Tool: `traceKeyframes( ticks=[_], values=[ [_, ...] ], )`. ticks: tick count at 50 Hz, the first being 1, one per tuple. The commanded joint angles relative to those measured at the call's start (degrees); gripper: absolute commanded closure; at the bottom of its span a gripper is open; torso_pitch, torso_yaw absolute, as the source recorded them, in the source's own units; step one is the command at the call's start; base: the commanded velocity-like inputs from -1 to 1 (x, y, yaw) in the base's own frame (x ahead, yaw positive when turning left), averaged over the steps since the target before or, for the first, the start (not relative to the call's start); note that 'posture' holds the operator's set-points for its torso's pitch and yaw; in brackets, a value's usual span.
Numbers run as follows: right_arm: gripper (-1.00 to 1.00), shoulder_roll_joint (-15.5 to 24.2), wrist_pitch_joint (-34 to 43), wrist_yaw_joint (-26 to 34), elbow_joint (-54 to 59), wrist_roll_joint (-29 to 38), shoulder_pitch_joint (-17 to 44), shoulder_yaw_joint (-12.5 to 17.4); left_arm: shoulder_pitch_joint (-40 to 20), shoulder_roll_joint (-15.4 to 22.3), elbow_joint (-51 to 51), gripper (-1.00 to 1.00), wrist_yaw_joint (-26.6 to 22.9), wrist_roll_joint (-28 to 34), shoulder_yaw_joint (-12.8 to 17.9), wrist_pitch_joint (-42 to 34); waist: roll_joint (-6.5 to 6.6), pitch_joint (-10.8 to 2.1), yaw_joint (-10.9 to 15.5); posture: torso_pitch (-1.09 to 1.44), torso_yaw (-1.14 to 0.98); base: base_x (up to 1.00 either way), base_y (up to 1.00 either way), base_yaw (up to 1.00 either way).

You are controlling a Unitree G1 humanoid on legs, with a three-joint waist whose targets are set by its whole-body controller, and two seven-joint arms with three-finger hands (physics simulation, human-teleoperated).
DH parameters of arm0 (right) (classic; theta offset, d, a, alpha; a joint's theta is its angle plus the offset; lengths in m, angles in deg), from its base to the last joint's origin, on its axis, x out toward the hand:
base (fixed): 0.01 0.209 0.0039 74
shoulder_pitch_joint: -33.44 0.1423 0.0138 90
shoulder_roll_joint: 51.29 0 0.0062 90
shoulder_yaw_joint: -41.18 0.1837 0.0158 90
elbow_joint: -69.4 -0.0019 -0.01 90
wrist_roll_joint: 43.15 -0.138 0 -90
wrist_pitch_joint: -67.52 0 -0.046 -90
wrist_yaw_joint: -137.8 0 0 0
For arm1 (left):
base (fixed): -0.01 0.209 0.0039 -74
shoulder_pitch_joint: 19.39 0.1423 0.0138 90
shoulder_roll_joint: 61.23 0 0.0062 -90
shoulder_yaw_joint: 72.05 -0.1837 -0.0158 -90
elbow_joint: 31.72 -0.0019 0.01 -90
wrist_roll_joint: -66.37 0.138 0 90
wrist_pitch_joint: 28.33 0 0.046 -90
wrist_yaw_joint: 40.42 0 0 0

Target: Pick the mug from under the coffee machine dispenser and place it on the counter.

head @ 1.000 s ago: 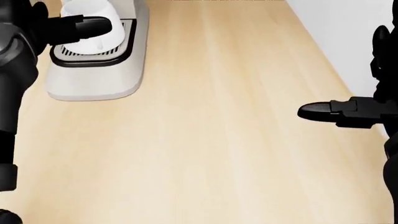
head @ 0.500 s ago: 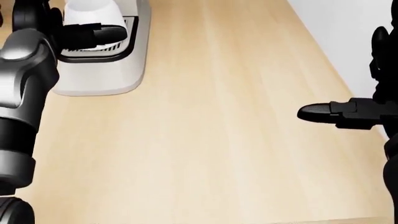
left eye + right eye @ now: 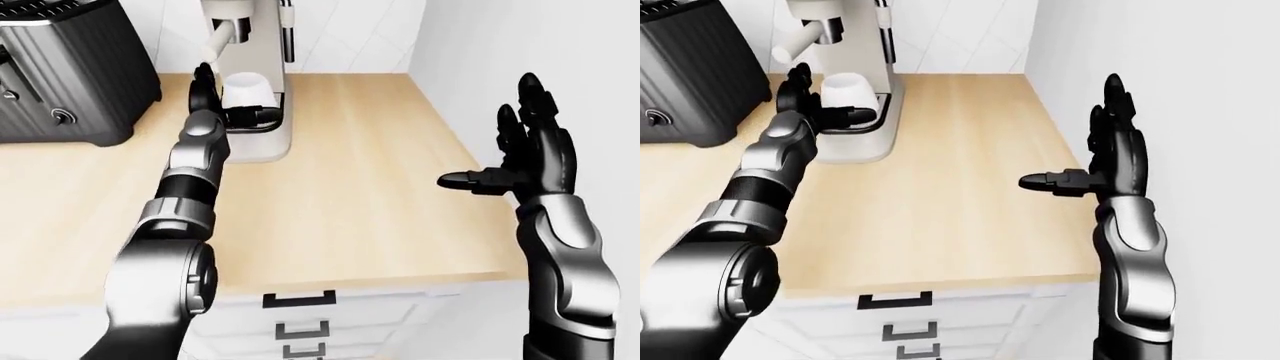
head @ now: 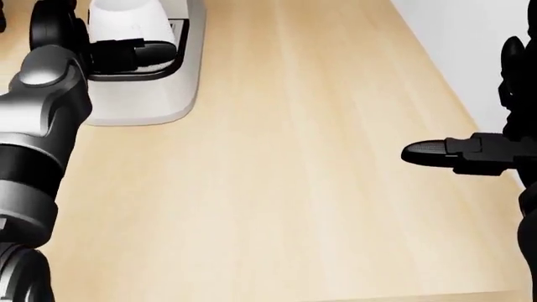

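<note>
A white mug (image 3: 247, 88) stands on the drip tray of a cream coffee machine (image 3: 252, 41), under its dispenser, at the upper left of the left-eye view. My left hand (image 3: 234, 101) reaches to it. Its thumb (image 4: 144, 50) lies across the mug's near side and its other fingers (image 3: 203, 84) stand at the mug's left. The fingers are open about the mug (image 4: 126, 20), which rests on the tray. My right hand (image 3: 492, 135) is open and empty, fingers spread upward, over the counter's right edge.
A dark toaster (image 3: 70, 67) stands on the wooden counter (image 3: 350, 187) left of the machine. A white wall (image 3: 500, 45) bounds the counter on the right. Drawers (image 3: 300, 330) lie below the counter's near edge.
My left arm has reached further in and its forearm now fills the head view's left side. The thumb sits lower against the mug. The view shifted slightly. The right hand has not moved.
</note>
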Motion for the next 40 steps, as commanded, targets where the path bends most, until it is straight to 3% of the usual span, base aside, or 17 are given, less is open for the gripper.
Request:
traceKeyframes(
  ticks=[1, 24, 26, 27, 29, 33, 40],
  values=[
    [-1.0, 0.8, -1.6, -0.1, -2.0, 0.0, 1.5, 0.6, -3.1, 0.6, 1.6, -1.0, 0.2, 0.5, 0.0, 3.0, -0.02, -1.68, 0.0, 0.0, 0.0, 0.0, 0.0, 0.0],
    [-1.0, 0.9, -1.9, -0.1, -1.6, -0.1, 1.5, 0.8, -5.4, -0.6, -6.5, -1.0, 2.8, 3.0, 0.8, 8.4, -0.05, -1.85, -0.1, 0.0, 0.0, 0.0, 0.0, 0.0],
    [-1.0, 1.0, -2.0, -0.1, -1.5, -0.1, 1.6, 0.8, -5.3, -0.7, -6.7, -0.66, 3.0, 3.2, 0.8, 8.7, -0.04, -1.83, -0.1, 0.0, 0.0, 0.0, 0.0, 0.0],
    [-1.0, 1.0, -2.0, -0.1, -1.5, -0.1, 1.6, 0.8, -5.3, -0.7, -6.7, -0.6, 3.0, 3.3, 0.8, 8.7, -0.04, -1.83, -0.1, 0.0, 0.0, 0.0, 0.0, 0.0],
    [-1.0, 1.0, -1.9, -0.1, -1.6, -0.2, 1.6, 0.9, -5.2, -0.9, -6.8, 0.07, 2.9, 3.4, 0.8, 9.0, -0.03, -1.81, -0.1, 0.0, 0.0, 0.0, 0.0, 0.0],
    [-1.0, 1.1, -1.5, -0.2, -1.9, -0.4, 1.7, 1.0, -5.3, -1.0, -6.9, 0.43, 2.9, 3.8, 0.8, 9.2, -0.07, -1.79, 0.0, 0.0, 0.0, 0.0, 0.0, 0.0],
    [-1.0, 1.3, -0.9, -0.3, -2.4, -0.6, 1.8, 1.0, -5.4, -1.3, -7.0, 0.76, 2.8, 4.0, 0.8, 9.5, -0.1, -1.88, -0.1, 0.0, 0.0, 0.0, 0.0, 0.0]
  ],
)
